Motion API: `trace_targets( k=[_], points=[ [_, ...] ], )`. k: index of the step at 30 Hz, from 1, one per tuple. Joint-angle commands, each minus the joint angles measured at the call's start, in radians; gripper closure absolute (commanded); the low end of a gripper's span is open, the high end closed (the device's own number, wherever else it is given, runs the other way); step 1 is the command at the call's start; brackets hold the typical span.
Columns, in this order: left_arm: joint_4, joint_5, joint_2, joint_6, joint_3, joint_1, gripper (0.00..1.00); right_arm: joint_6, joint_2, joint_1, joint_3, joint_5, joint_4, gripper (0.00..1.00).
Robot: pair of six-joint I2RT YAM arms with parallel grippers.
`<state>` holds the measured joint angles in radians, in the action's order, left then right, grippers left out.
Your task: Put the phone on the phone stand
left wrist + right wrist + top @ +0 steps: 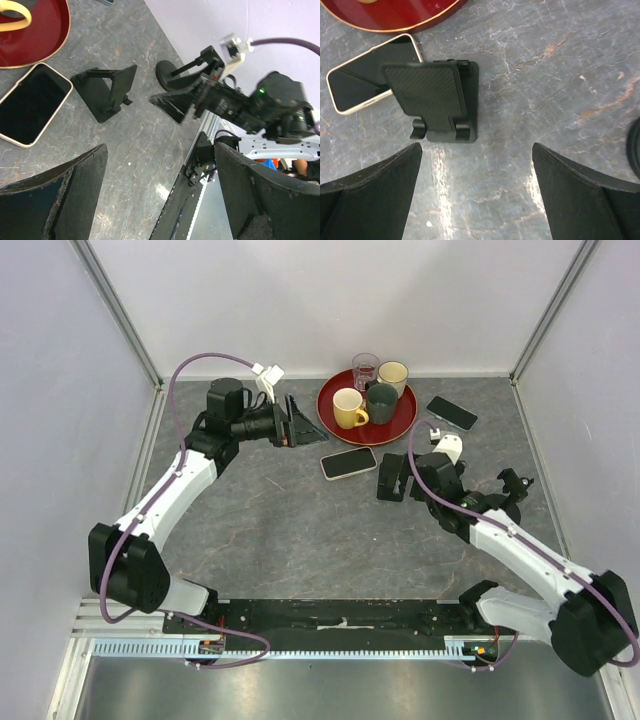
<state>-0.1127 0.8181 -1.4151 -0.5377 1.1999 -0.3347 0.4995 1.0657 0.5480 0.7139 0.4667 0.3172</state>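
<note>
The phone [348, 462], black-screened with a cream rim, lies flat on the grey table just below the red tray; it also shows in the left wrist view [31, 105] and the right wrist view [355, 82]. The black phone stand [385, 482] stands just right of it, empty, and shows in the wrist views [105, 92] [437, 100]. My right gripper [404, 478] [476, 160] is open and empty, just right of the stand. My left gripper [300, 422] [159, 165] is open and empty, left of the tray, apart from the phone.
A red tray [400, 427] at the back holds a yellow mug [348, 408], a dark cup [381, 402], a cream cup [393, 373] and a glass [365, 368]. A second, dark phone [452, 412] lies right of the tray. White walls enclose the table.
</note>
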Motion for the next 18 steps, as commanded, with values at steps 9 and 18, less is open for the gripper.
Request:
trace_targets(
  k=[9,18],
  points=[
    [0.041,0.096,-0.054,-0.059,0.036,0.003,0.07,0.062,0.315,-0.046,0.070,-0.122,-0.360,0.02],
    [0.048,0.107,-0.070,-0.071,0.035,0.003,0.08,0.102,0.416,0.013,0.127,-0.010,-0.339,0.02]
  ],
)
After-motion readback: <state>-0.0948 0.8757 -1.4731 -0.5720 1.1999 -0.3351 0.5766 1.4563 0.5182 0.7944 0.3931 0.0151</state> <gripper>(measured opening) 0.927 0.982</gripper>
